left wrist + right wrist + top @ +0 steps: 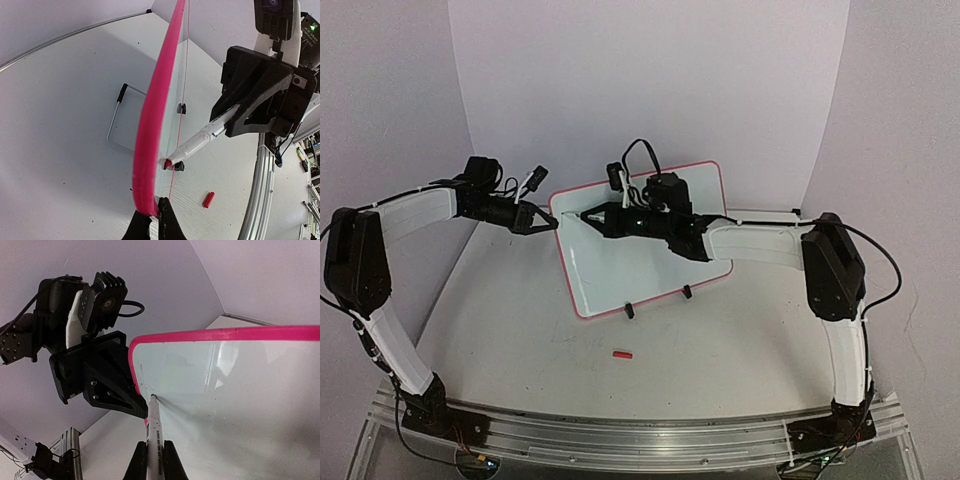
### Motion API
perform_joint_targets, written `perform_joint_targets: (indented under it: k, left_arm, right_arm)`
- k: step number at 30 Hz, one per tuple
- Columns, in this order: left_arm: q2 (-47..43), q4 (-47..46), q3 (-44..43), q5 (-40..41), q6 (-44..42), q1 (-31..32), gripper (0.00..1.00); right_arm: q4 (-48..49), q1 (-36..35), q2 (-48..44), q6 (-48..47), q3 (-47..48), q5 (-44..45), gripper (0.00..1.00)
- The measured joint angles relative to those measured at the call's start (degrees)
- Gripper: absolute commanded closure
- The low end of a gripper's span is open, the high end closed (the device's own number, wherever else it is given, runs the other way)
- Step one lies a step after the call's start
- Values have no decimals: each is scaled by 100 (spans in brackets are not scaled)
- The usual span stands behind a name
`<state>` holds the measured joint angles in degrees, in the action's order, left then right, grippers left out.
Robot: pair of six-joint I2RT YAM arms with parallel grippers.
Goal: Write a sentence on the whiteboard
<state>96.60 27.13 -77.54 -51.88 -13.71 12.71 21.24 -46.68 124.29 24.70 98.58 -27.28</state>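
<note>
Open tabletop (520, 320) before the whiteboard (640, 275) but for a red cap (622, 353); left tool (552, 225), right tool (600, 216) at its left edge.

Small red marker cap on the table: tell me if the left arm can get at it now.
Probably not: the left gripper is shut on the pink-rimmed whiteboard and would have to let go, though nothing covers the small red cap.

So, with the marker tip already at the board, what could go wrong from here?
1. The marker, held in the right gripper, meets the whiteboard right beside its left rim, close to the left gripper that pinches that rim. The two grippers could collide, or the tip could slip off the edge.
2. The board stands on two small clip feet and is steadied at one edge only, so pen pressure may swivel it or tip it back.
</note>
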Motion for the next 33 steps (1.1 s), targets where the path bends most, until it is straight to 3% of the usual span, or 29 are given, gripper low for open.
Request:
perform_joint_targets:
  k: [13, 33]
  left_arm:
    - [-20, 36, 0, 9, 0, 0, 100]
    - [-33, 46, 9, 45, 6, 0, 100]
  right_arm:
    - [75, 2, -2, -18, 97, 153, 100]
    - [311, 5, -304, -14, -734, 256, 100]
